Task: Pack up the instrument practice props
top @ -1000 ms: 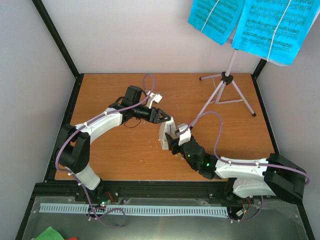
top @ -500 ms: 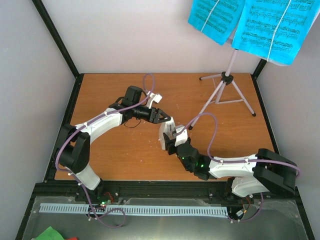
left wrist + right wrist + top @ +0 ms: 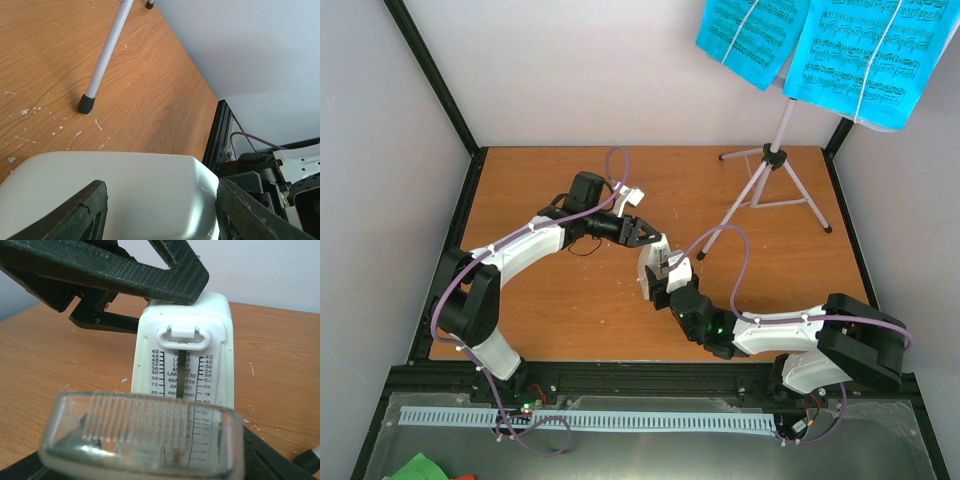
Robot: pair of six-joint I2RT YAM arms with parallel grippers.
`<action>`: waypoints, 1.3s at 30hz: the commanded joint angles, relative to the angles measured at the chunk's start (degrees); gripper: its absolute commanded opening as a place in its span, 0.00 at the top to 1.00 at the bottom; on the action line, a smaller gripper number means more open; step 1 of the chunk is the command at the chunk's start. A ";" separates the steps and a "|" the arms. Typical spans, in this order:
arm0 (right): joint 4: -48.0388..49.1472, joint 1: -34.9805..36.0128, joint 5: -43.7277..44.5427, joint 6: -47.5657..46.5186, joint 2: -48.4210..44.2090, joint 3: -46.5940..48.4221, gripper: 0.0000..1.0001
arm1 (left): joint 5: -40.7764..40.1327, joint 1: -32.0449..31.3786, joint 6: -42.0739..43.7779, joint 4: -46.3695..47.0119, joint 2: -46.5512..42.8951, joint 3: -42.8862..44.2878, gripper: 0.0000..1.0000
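- R arm elbow tucked in vs 1 s ago; L arm same.
- L jaws pinch metronome mid-tabletop, steadying it.
- R jaws pinch clear cover just before its face, prob to cap it.
- Stand, pages far right, unpacked.

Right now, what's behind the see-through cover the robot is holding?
Behind the clear cover is the white metronome, its tempo numbers showing, with the left gripper clamped on its top. The cover blurs its lower scale and hides its base.
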 commanded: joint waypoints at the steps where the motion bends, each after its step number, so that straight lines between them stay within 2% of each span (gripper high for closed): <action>1: 0.48 0.33 2.27 -0.66 0.37 0.88 0.50 | -0.53 -0.53 0.31 -1.93 -0.02 -0.72 0.40; 15: -3.59 0.03 1.10 -1.01 3.43 3.07 0.49 | -0.79 -0.54 0.71 -2.29 0.03 -0.81 0.41; 21: -5.73 0.00 2.77 -0.64 1.70 1.97 0.49 | -0.80 -0.54 0.66 -2.39 0.16 -0.81 0.41; 39: -4.58 -2.80 0.62 0.13 0.39 -0.52 0.50 | -2.09 -0.49 1.33 -3.08 1.21 -0.63 0.42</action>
